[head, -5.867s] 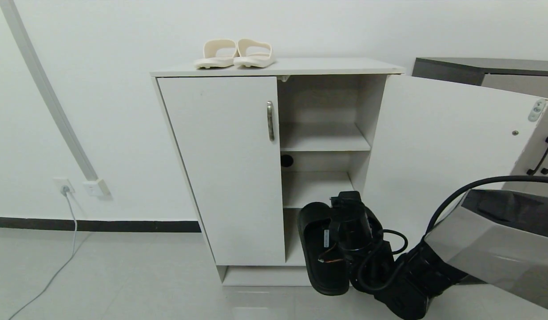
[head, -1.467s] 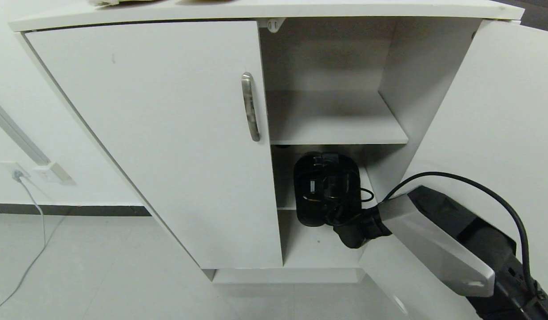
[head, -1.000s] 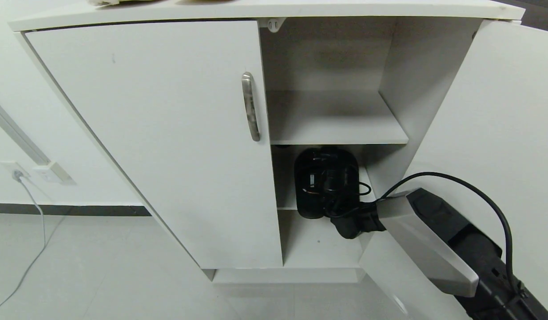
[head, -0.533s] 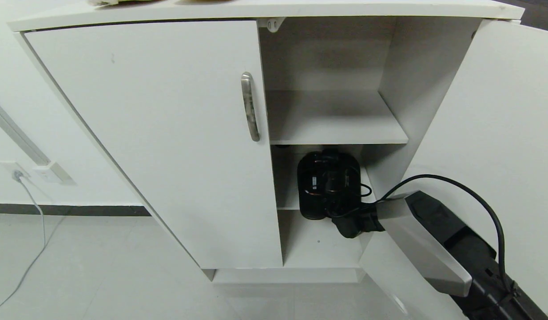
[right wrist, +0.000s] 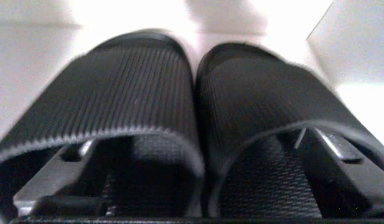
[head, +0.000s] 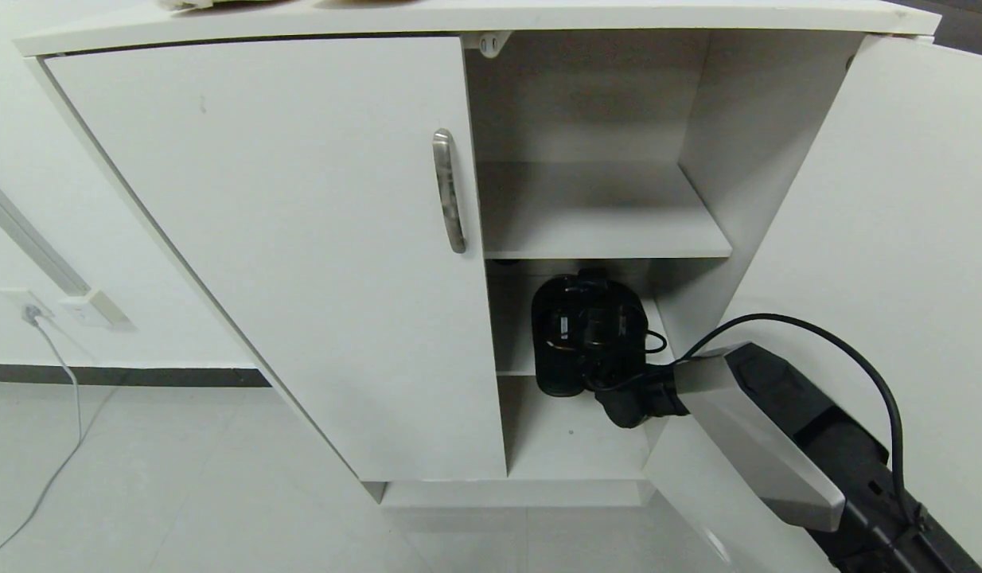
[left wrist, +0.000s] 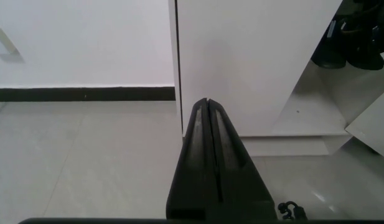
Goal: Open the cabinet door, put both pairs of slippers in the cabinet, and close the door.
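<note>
White laminate cabinet point(head: 244, 239), right door point(head: 897, 239) swung wide. The pair of ribbed black rubber slippers point(head: 563, 350), seconds ago carried low before it, now sits on the smooth middle shelf point(head: 509, 346), so one pair is all but stowed. Whether the right gripper point(right wrist: 201, 165) has released them cannot be told. The left gripper point(left wrist: 207, 143) hangs clenched and empty above glossy floor tiles point(left wrist: 86, 162).

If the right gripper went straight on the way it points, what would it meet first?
The slippers sit right at the front of the right gripper and lead. Pushed straight on, they would likely reach the cabinet's back wall first. How much gap is left is unclear.
</note>
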Available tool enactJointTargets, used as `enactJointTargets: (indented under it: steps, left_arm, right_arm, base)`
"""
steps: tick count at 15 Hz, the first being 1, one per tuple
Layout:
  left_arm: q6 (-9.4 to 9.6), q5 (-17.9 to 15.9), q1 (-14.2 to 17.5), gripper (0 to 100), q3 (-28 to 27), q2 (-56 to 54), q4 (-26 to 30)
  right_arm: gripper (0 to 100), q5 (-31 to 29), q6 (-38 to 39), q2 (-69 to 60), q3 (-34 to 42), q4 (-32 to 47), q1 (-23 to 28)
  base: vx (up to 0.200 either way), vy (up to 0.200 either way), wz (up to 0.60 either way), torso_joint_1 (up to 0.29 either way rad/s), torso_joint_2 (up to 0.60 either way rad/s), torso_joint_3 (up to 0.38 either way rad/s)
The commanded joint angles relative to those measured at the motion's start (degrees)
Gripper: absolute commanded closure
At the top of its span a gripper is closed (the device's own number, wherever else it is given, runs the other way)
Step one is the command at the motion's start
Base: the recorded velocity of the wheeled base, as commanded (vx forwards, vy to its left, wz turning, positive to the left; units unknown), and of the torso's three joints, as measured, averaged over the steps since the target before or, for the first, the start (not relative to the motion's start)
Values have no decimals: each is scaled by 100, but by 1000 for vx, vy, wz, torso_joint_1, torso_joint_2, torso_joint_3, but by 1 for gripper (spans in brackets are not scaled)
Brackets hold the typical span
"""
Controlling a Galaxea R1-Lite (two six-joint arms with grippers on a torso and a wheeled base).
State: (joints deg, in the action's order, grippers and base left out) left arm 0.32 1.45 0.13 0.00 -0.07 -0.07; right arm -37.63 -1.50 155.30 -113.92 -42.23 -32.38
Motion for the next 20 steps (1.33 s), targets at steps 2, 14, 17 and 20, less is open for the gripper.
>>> enactJointTargets:
  steps: [2, 14, 17, 20]
  left_arm:
    - [3, 4, 4, 100, 0, 7, -1]
    - [3, -22, -5, 100, 0, 7, -1]
    - [3, -13, 4, 100, 0, 7, -1]
    - [-5, -13, 4, 100, 0, 7, -1]
  right_arm:
    - [0, -7, 18, -518, 898, -216, -111]
    - [0, 10, -8, -2891, 5987, -2914, -1192]
    - [0, 37, 1, -3269, 7042, -3679, -1526]
    - [0, 142, 18, -3269, 7305, -3854, -1552]
  base:
    - [0, 0, 0, 0, 0, 0]
    - [0, 0, 0, 0, 0, 0]
    - [0, 0, 0, 0, 0, 0]
    - [0, 0, 0, 0, 0, 0]
